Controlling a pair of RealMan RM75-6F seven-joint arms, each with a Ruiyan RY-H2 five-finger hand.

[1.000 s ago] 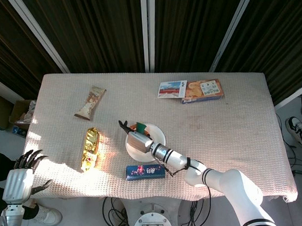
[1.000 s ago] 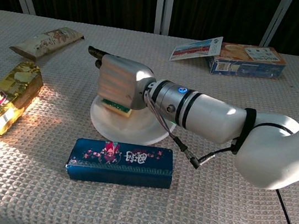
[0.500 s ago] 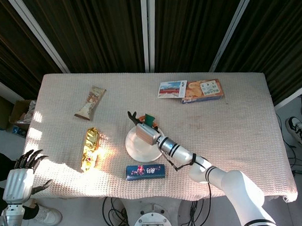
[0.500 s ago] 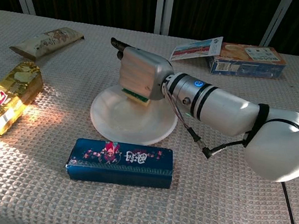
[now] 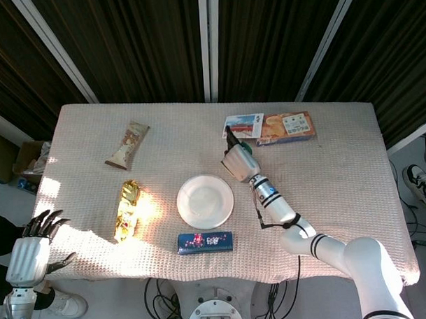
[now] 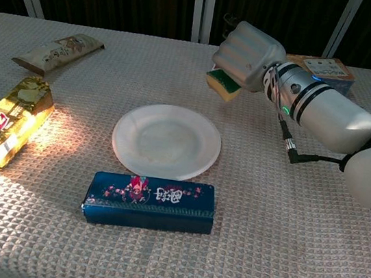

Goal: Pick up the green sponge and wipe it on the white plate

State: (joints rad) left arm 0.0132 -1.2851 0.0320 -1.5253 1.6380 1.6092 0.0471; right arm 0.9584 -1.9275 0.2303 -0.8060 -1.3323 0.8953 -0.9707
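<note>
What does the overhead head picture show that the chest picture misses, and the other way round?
Only the head view shows the left hand, open beside the table's near-left corner, and the whole table edge.
Only the chest view shows the sponge's yellow underside under the right hand's fingers.
Both show the right hand holding the sponge away from the white plate, the blue box and the gold packet.

No text on any package can be read.
</note>
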